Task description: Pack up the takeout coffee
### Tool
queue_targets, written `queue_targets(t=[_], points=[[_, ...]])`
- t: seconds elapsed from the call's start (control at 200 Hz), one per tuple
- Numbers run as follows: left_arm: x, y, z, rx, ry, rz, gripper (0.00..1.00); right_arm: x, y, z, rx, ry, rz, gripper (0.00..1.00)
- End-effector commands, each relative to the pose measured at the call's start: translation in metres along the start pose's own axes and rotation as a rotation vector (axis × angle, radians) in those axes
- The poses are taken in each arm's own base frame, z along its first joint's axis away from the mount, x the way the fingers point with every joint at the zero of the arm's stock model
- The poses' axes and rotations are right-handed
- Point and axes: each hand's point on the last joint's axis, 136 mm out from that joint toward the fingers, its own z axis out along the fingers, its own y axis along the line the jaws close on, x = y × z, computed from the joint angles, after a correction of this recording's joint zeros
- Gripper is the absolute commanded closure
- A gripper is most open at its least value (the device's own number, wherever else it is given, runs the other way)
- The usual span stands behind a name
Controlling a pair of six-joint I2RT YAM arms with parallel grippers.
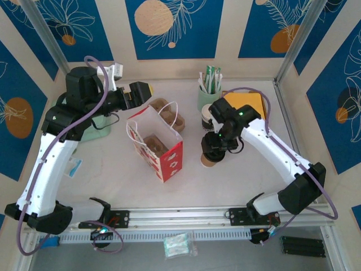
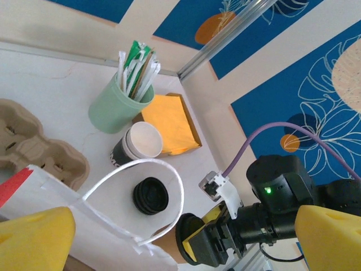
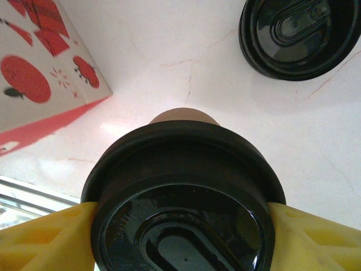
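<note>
On white worktop [image 1: 113, 169], red-and-white paper bag [image 1: 169, 161] standing open. Behind bag, left claw [image 1: 140, 91] spread wide, empty. Just right of bag, right claw [image 1: 213, 151] clenched around small brownish paper cup with round black plastic lid [image 3: 183, 214].

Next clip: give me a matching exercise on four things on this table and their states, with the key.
1 takeout coffee
2 red-and-white bag
3 green cup
4 loose black lid

A stuffed with packets
B lying flat on the table
C between the right gripper's fingers
D standing open

Pairs: 1-C, 2-D, 3-A, 4-B
</note>
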Motion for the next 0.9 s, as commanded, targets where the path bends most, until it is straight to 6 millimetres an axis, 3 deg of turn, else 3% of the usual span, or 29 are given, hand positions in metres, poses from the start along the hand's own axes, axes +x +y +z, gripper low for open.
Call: queue_targets(t=[0.0, 0.52, 0.715, 0.895], points=[[0.004, 0.000, -0.010, -0.001, 0.005, 0.016, 0.01, 0.010, -0.006, 0.009, 0.059, 0.016, -0.024, 0.31], [0.016, 0.029, -0.015, -0.151, 0.047, 0.130, 0.01, 0.022, -0.017, 0.064, 0.217, 0.061, -0.083, 0.31], [0.022, 0.040, -0.020, -0.215, 0.082, 0.172, 0.01, 0.031, -0.017, 0.072, 0.235, 0.087, -0.092, 0.30], [0.024, 0.051, -0.031, -0.298, 0.095, 0.221, 0.01, 0.040, -0.020, 0.073, 0.251, 0.115, -0.100, 0.23]])
